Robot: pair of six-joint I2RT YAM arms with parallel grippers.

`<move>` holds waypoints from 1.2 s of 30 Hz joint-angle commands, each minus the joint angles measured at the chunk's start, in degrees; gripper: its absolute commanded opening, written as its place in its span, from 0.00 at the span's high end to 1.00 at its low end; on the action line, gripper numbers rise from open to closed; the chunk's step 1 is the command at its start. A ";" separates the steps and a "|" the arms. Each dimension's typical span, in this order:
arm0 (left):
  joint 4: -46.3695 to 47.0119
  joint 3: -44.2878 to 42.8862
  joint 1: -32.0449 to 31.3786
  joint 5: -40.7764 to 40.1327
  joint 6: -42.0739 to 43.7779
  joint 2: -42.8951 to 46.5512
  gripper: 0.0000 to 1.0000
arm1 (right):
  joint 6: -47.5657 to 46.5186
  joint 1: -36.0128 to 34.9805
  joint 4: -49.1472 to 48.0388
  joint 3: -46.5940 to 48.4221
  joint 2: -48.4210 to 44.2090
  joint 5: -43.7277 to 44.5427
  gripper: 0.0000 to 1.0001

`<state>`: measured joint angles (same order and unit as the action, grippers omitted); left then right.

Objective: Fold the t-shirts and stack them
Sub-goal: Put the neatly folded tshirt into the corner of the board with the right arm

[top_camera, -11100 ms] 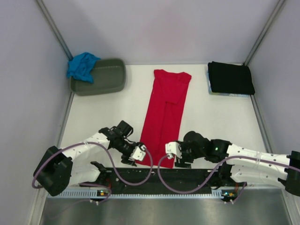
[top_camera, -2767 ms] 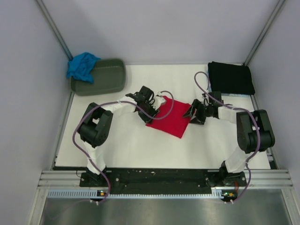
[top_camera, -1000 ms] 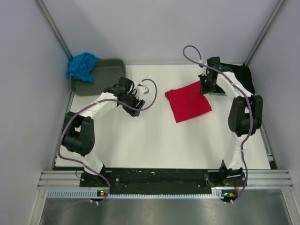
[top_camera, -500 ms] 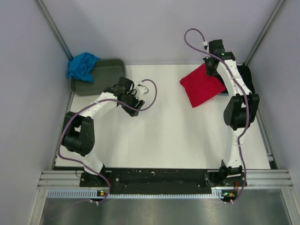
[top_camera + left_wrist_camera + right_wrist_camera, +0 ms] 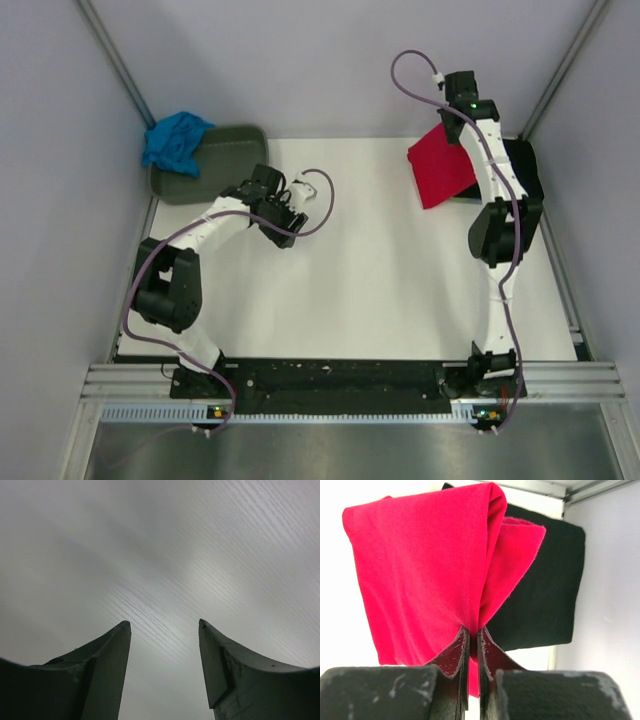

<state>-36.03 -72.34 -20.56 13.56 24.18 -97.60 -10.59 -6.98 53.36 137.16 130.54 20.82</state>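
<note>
Right pincer (image 5: pixel 449 127): it was closed tight on an edge of the red t-shirt (image 5: pixel 440 168). In the right wrist view the two fingers (image 5: pixel 461 647) were pressed almost together, with red cloth pinched between their tips.
Red t-shirt: it was folded into a compact, roughly square bundle and hung from the right pincer (image 5: pixel 473 632) at the far right of the surface (image 5: pixel 380 290). From the wrist, a doubled fold (image 5: pixel 420 570) ran along one side of it.
Red against black: seen from above, the red bundle overlapped the left edge of the black t-shirt (image 5: pixel 528 170). Whether the two touched could not be told.
Black t-shirt: it lay folded flat in the far right corner, beside the right wall. In the wrist view it (image 5: pixel 545 595) showed behind the red cloth.
Turquoise t-shirt (image 5: pixel 175 140): it was crumpled in a heap on the far left end of the grey-green tub (image 5: pixel 225 165), well apart from the other two.
Left pincer (image 5: pixel 283 228): it was open and held nothing. It was over the left half of the surface, near the tub.
Left wrist view: the spread fingers (image 5: pixel 107 650) framed only bare, pale surface (image 5: pixel 175 555), the left pincer (image 5: pixel 164 625) gaping above it.
Right arm: it reached far out and up along the right side.
</note>
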 commanded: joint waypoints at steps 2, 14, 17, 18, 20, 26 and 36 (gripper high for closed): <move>1.14 -0.53 0.34 -0.20 0.60 1.89 0.39 | -4.00 0.57 -2.65 5.66 -1.51 4.67 1.00; 0.96 -0.97 0.25 -0.38 0.69 1.63 0.39 | -6.55 1.36 -4.67 5.92 -5.91 5.99 1.00; 0.96 -0.97 0.34 -0.47 0.69 1.63 0.39 | -6.29 1.45 -4.76 6.10 -7.05 5.46 1.00; 0.96 -0.97 0.25 -0.47 0.69 1.63 0.39 | -6.63 1.36 -4.85 6.19 -7.32 5.63 1.00; 0.96 -0.96 0.25 -0.47 0.60 1.80 0.39 | -7.16 1.53 -5.20 6.19 -7.67 6.34 1.00; 0.96 -0.79 0.34 -0.82 0.78 1.89 0.39 | -7.25 1.71 -5.55 6.27 -9.77 6.34 1.00; 0.96 -0.35 0.43 -1.26 1.04 2.24 0.39 | -8.22 4.25 -7.57 3.73 -8.55 4.23 1.00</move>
<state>-36.03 -72.34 -20.45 12.56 24.21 -97.60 -18.02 -4.89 50.04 139.94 124.70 25.71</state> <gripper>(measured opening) 0.612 0.022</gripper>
